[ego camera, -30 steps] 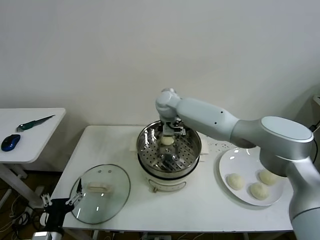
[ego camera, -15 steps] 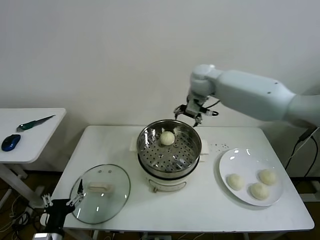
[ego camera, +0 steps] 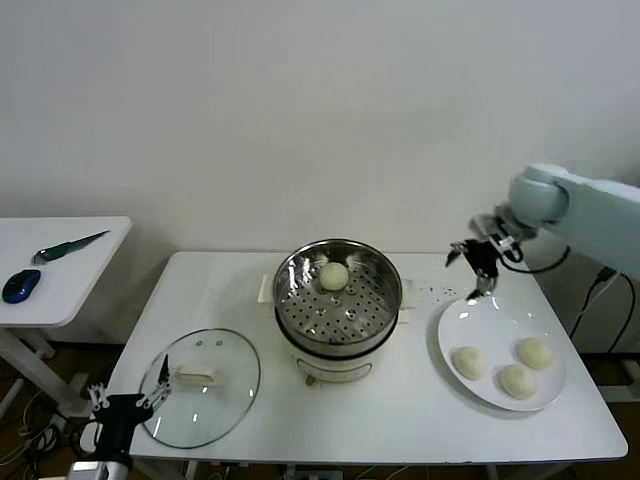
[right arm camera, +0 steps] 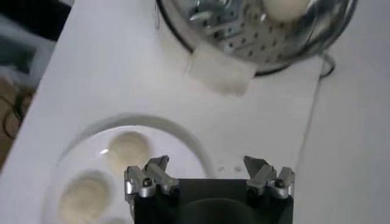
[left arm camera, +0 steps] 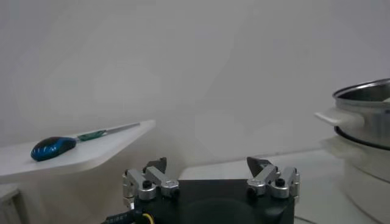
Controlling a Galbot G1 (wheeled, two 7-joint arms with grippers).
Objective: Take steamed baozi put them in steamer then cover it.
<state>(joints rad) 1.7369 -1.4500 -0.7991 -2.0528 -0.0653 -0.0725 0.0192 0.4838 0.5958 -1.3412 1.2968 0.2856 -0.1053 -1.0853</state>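
The steamer [ego camera: 339, 305] is being taken as the landmark; it is sitting near the middle of the white worktop [ego camera: 420, 405], uncovered.

One steamed baozi [ego camera: 334, 275] is lying inside the steamer, on the perforated floor toward the far wall. In the right wrist view the same bun [right arm camera: 283, 7] is seen at the picture's edge, well apart from the jaws.

Three more buns are resting on the white plate [ego camera: 470, 320], to the right of the steamer: bun one [ego camera: 470, 361], bun two [ego camera: 535, 352], bun three [ego camera: 518, 380].

The right gripper [ego camera: 478, 262] is being held in the air to the right of the steamer, above the far edge of the plate, between steamer and plate buns. Its jaws are standing apart, with nothing between them; this is confirmed in the right wrist view, where the right gripper [right arm camera: 208, 171] is shown over the plate rim [right arm camera: 183, 131] with two of the plate buns below and to one side. No bun is being touched.

The cover [ego camera: 201, 386] is lying flat on the worktop to the left-front of the steamer, white handle up, apart from the steamer base.

The left gripper [ego camera: 128, 403] is held in the air at the worktop's front-left corner, just beside the cover's rim, farthest from the steamer. In the left wrist view the left gripper [left arm camera: 210, 173] is seen with jaws apart and empty, the steamer [left arm camera: 365, 125] off to one side.

On a side table [ego camera: 70, 235] well left of the steamer, a blue mouse [ego camera: 21, 284] and a green-handled knife [ego camera: 70, 245] are lying.
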